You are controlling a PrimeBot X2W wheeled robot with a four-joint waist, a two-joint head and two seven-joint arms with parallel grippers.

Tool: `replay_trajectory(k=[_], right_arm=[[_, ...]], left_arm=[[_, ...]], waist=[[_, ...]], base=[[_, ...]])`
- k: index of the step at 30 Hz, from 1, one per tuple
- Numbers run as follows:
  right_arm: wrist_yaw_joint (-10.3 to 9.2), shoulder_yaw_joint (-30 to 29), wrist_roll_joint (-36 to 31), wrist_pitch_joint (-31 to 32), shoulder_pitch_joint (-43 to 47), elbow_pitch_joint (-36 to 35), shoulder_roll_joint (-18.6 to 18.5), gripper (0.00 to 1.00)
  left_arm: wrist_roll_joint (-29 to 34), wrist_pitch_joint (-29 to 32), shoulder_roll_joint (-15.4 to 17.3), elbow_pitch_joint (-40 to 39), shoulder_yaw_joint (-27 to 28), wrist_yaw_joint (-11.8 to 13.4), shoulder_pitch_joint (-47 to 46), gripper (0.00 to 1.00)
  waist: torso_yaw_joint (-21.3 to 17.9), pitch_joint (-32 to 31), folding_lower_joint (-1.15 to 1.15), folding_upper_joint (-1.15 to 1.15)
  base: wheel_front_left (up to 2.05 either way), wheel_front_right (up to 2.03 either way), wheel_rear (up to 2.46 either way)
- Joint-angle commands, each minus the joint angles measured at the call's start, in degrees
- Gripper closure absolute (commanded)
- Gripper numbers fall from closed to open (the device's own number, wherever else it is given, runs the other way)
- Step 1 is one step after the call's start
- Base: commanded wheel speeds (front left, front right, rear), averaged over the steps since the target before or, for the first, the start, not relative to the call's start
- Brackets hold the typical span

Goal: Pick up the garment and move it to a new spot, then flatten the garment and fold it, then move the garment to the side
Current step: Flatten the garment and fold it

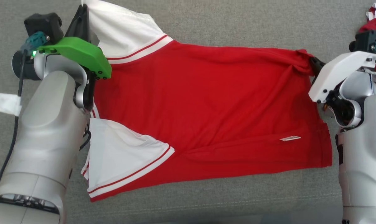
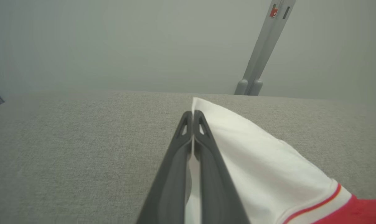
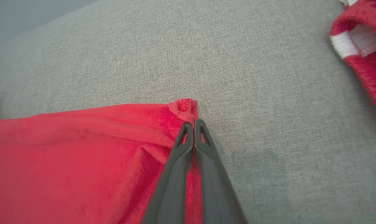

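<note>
Red T-shirt [image 1: 200, 102] w/ white sleeves lay spread on the grey fabric surface [image 1: 206, 21], collar end toward the robot's left, hem toward its right. Mostly flat; a few creases along its far edge and a shallow ridge near the small label [image 1: 290, 138].

Left gripper [image 2: 192, 118] was clamped shut on the tip of the shirt's far sleeve [image 2: 253, 149], white cloth pinched between both fingers. Right gripper [image 3: 192, 124] was clamped shut on the shirt's far hem corner [image 3: 183, 107], a small bunch of red cloth poking past the tips. A 2nd red-and-white garment [image 3: 362, 46] lay well apart from the shirt, beyond its hem end.

Judgement: w/ both far corners held, this looked like the start of a lengthwise fold, or a last stretch to flatten. To do it well, the 2 arms needed to:
- lift evenly, shirt taut between them
- carry the far edge over to the near sleeve [image 1: 122, 155] and near hem, edges matched
- lower and let go together

Risk: both pinches were small, esp. the hem corner; a hard pull could slip it.
</note>
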Motion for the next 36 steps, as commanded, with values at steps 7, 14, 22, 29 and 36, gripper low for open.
replay_trajectory(k=[7, 14, 22, 29, 36], right_arm=[[-0.05, -2.66, 4.42, 1.88, 8.61, -2.56, -0.2, 1.0], [-0.04, -3.09, 7.46, 3.16, 15.42, -5.08, -0.2, 1.0], [-0.04, -3.87, 6.42, 3.47, 18.58, -5.47, -0.2, 1.0], [-0.04, -4.45, 5.25, 2.8, 19.45, -2.91, -0.2, 1.0], [-0.04, -4.76, 4.87, 2.35, 20.71, -1.39, -0.19, 1.0]], left_arm=[[1.35, -0.21, 1.39, -15.07, 1.87, 3.35, 17.01, 1.0], [-0.05, 1.72, 3.64, -28.89, 2.1, 8.19, 32.71, 1.0], [-2.12, 6.75, 4.84, -43.25, 1.47, 13.55, 46.51, 1.0], [-3.63, 8.21, 4.08, -47.46, 1.16, 16.03, 52.62, 1.0], [-3.7, 9.19, 4.58, -47.35, 0.44, 17.11, 55.76, 1.0]], waist=[[3.71, -7.67, 0.0, 0.0], [3.95, -11.79, 0.0, 0.0], [4.1, -14.18, 0.0, 0.0], [4.26, -15.3, 0.0, 0.0], [4.48, -16.45, 0.0, 0.0]], base=[[0.0, 0.0, 0.0], [0.0, 0.0, 0.0], [0.0, 0.0, 0.0], [0.0, 0.0, 0.0], [0.0, 0.0, 0.0]])
